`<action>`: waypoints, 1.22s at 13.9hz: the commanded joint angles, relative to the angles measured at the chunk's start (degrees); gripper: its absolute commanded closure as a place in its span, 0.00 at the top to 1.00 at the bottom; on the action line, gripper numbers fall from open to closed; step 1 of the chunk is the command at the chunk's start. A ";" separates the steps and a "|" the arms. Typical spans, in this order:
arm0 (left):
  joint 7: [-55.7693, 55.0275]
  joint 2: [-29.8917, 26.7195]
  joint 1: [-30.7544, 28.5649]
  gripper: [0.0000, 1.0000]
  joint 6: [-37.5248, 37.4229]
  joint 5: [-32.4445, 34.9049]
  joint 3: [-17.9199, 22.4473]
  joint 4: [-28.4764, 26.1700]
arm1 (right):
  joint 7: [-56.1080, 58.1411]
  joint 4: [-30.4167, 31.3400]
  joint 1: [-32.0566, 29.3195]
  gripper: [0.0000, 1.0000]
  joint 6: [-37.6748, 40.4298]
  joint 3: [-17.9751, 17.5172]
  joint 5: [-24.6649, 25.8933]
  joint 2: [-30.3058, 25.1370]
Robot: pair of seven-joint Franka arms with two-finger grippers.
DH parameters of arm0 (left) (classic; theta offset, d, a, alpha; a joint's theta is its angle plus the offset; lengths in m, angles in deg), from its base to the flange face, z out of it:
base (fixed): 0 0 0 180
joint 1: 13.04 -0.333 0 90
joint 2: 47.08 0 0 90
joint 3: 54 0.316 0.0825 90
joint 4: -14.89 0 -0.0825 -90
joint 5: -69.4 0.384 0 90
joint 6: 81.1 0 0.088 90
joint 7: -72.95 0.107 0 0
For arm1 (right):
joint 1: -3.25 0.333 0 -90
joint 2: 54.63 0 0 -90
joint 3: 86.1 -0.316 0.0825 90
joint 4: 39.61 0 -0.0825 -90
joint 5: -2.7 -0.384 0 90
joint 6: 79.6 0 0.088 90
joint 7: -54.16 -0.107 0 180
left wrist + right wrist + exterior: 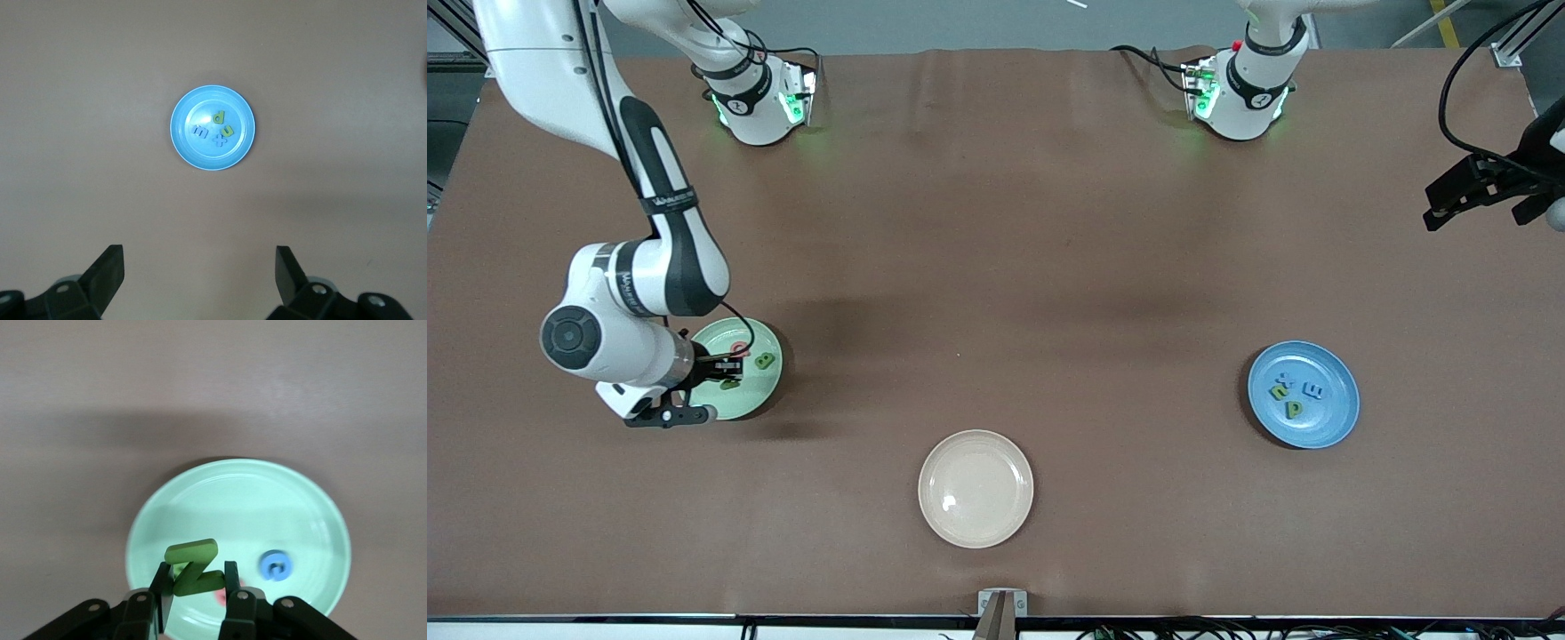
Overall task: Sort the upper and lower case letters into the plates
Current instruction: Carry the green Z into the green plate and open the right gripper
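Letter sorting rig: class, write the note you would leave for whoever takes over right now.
Right gripper: shut on a green Z, over the pale green plate.
Left gripper: open, waiting high over the blue plate.
Done: blue plate holds four letters; green plate shows a green letter, a blue one and a pinkish-red one.
Cream plate: empty.
Still to do: release the Z into the green plate.

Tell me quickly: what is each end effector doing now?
Left end effector: open, empty.
Right end effector: shut on green Z, over green plate.
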 commanded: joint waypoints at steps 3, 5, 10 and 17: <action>1.29 -0.47 -0.37 1.00 0.99 -1.19 0.35 -0.91 | 2.67 -0.13 -3.34 0.00 -3.42 -1.20 -0.40 4.02; 1.29 0.06 -0.28 1.00 1.60 -1.27 0.35 -0.83 | 2.49 -0.22 -3.25 0.00 -5.78 -1.29 -0.58 5.69; 4.45 0.15 -0.02 1.00 2.48 -1.45 0.26 -0.83 | 1.88 -0.13 -2.55 0.12 -6.33 -1.38 -0.58 6.67; 4.28 -0.02 0.07 1.00 2.04 -1.36 0.00 -0.74 | 0.65 -1.01 -2.29 1.00 -0.36 -1.46 -0.58 4.04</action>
